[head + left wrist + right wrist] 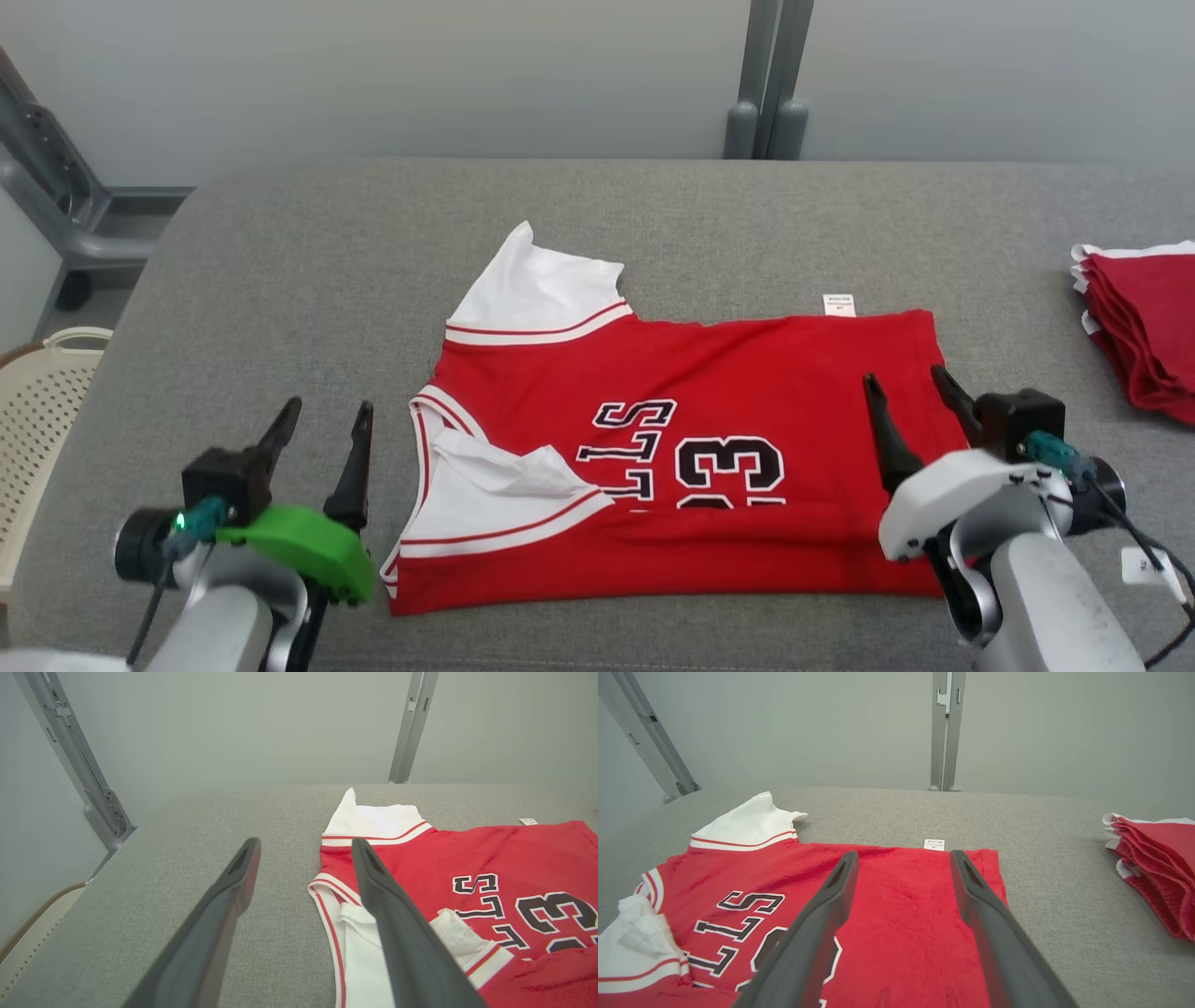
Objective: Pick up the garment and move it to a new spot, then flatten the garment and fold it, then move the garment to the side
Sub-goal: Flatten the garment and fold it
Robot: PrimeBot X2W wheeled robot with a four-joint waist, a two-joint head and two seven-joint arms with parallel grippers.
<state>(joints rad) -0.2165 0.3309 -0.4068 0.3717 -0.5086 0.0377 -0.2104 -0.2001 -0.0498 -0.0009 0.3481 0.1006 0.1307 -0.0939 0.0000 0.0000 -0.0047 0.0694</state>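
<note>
Both spread, empty: left hand [330,404] beside jersey [747,392] collar end; right hand [904,373] over hem end; jersey flat on worktop [280,280], near edge folded over; red stack [1144,327] far right.

Grey fabric table [280,243] bears a red jersey [747,373] and a folded red stack [1144,317].

Garment [747,392]: red cloth, matt, faintly napped; its white sleeves look smoother.
Care tag [838,304]: white, matt; cloth or paper, I cannot tell.
Work surface [280,280]: grey woven fabric, matt, coarse-grained.
My fingers [231,891]: dark, smooth, dull-sheened; plastic by the look.
My left wrist cover [299,546]: green plastic, smooth, slight gloss.
My right wrist shell [943,499]: white plastic, smooth, satin.
Posts [766,84]: grey painted metal, smooth.
Basket [37,401]: cream plastic, perforated.
Folded stack [1144,327]: red matt cloth.
</note>
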